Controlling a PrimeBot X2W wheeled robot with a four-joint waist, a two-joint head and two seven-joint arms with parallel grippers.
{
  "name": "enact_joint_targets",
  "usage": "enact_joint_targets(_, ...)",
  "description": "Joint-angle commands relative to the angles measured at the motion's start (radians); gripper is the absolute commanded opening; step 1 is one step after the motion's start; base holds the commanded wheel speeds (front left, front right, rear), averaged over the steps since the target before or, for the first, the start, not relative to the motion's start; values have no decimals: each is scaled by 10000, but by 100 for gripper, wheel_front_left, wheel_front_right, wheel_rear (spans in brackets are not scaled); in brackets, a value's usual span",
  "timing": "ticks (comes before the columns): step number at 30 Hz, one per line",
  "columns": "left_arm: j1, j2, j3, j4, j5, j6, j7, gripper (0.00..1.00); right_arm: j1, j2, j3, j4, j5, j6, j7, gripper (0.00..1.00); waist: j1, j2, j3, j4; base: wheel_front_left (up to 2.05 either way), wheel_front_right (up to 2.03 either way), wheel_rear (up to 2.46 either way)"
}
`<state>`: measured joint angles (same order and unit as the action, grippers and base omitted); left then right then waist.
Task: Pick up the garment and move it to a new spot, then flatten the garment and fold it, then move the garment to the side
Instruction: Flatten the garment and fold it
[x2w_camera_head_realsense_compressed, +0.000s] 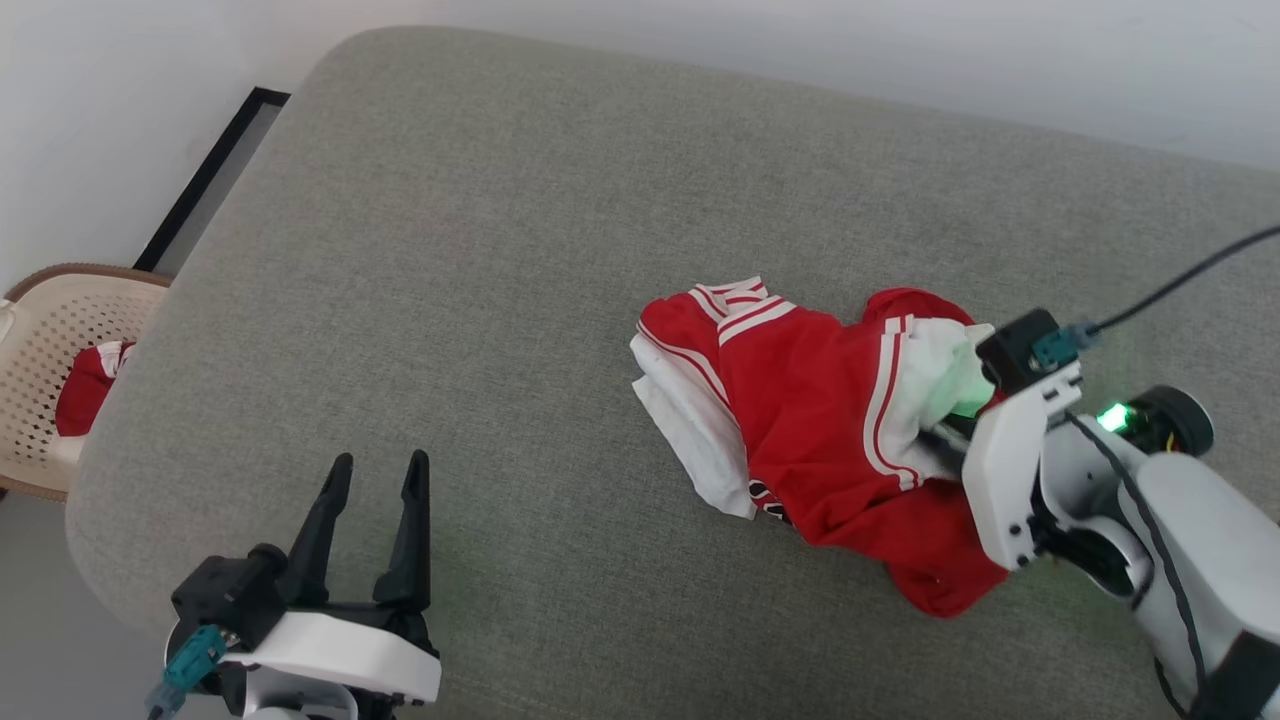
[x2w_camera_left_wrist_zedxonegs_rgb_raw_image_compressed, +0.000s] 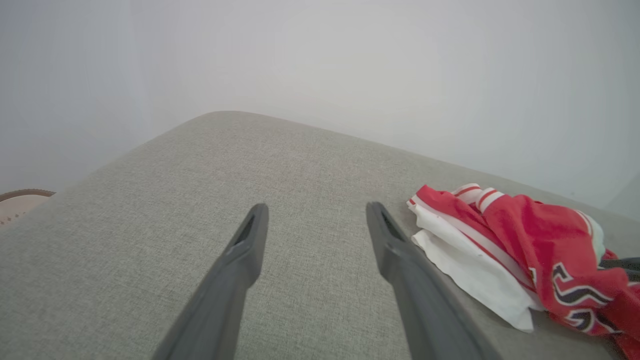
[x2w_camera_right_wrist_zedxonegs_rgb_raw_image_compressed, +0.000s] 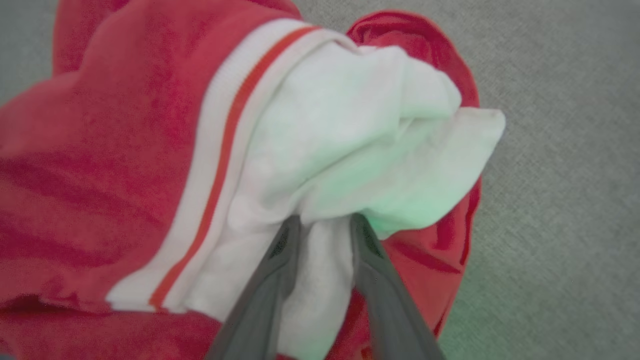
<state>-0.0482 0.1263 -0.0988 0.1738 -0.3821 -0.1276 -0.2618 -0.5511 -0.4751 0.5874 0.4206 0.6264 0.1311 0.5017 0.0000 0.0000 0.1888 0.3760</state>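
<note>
The garment (x2w_camera_head_realsense_compressed: 810, 420), a red jersey with white sleeves and striped trim, lies crumpled right of centre on the grey padded surface (x2w_camera_head_realsense_compressed: 480, 250). My right gripper (x2w_camera_head_realsense_compressed: 945, 435) reaches into its right end from the lower right. In the right wrist view the two fingers of my right gripper (x2w_camera_right_wrist_zedxonegs_rgb_raw_image_compressed: 325, 222) stand close together with a fold of the garment's white sleeve (x2w_camera_right_wrist_zedxonegs_rgb_raw_image_compressed: 350, 150) pinched between them; their tips are buried in cloth. My left gripper (x2w_camera_head_realsense_compressed: 380, 465) stands open at the lower left, apart from the garment (x2w_camera_left_wrist_zedxonegs_rgb_raw_image_compressed: 525, 240), and my left gripper (x2w_camera_left_wrist_zedxonegs_rgb_raw_image_compressed: 315, 210) holds nothing.
A beige perforated basket (x2w_camera_head_realsense_compressed: 40, 340) with a small red cloth (x2w_camera_head_realsense_compressed: 85, 385) in it sits off the surface's left edge. A black strip runs along the foot of the wall. A dark cable (x2w_camera_head_realsense_compressed: 1180, 285) runs from the right wrist. The surface's left half is bare.
</note>
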Motion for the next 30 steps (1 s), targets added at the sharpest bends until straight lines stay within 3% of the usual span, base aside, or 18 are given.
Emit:
enact_joint_targets(1, -154, 23, 5, 16, -101, -36, -41, 100, -184, 72, 21, 53, 59, -7, -48, 0, 0, 0, 25, 1, 0, 0, 0)
enact_joint_targets(7, -124, 101, 193, 55, -221, -37, -41, 100, -694, -30, 83, -155, 290, -7, -313, 0, 0, 0, -54, -279, 0, 0, 0)
enact_joint_targets(13, -43, 233, 358, 45, -314, -39, -41, 100, -750, -669, -494, -1291, 416, -7, -333, 0, 0, 0, -202, -765, 0, 0, 0)
enact_joint_targets(22, 64, 409, 391, -2, -438, -38, -32, 100, 695, -1667, -3226, -2331, 83, -7, 109, 0, 0, 0, -331, -1363, 0, 0, 0)
enact_joint_targets(26, -50, 468, 320, 21, -495, -39, -32, 100, 1598, -1476, -4474, -2029, -36, -7, 133, 0, 0, 0, -292, -1471, 0, 0, 0)
enact_joint_targets(30, -238, 541, 165, 88, -613, -39, -32, 100, 2072, -1076, -5060, -1274, -189, -7, -1, 0, 0, 0, -208, -1517, 0, 0, 0)
